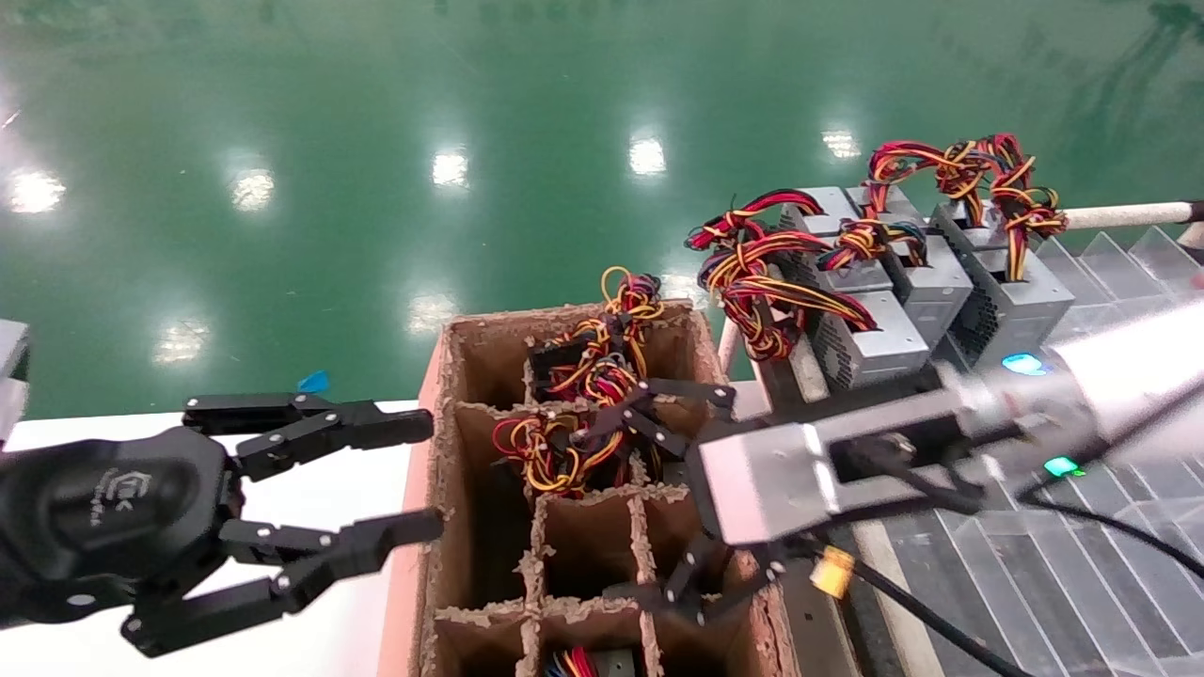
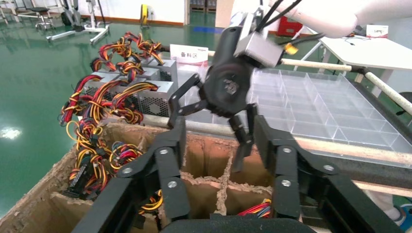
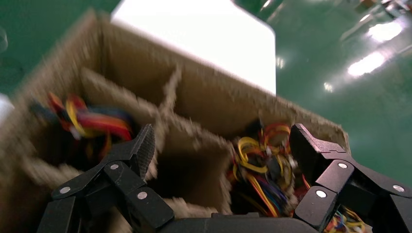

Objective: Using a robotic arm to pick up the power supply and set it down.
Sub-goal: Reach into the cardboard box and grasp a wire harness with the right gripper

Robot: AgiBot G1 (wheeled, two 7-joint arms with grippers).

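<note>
PSU (image 1: 574, 451) sits in mid cell of cardboard box (image 1: 442, 527), loose wire loop on top, far side. Right pincer (image 1: 682, 489) spread wide, hanging over box just right of it, holding nothing. Judgement: centre over cell, drop straight, keep fingers off wires and dividers, grip casing. Left pincer (image 1: 376, 484) half open, closing, left of box over white bench (image 1: 310, 489). Other PSUs (image 1: 903, 291) far right beside clear tray (image 1: 1110, 282); glossy green floor (image 1: 376, 141).

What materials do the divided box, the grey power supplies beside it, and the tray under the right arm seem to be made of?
The divided box looks like raw brown cardboard: matte, with frayed, fibrous edges on its dividers. The power supplies seem to be sheet metal, dull grey with perforated vent sides; their wires look plastic-insulated. The compartment tray appears to be clear, glossy plastic, since it is see-through.
</note>
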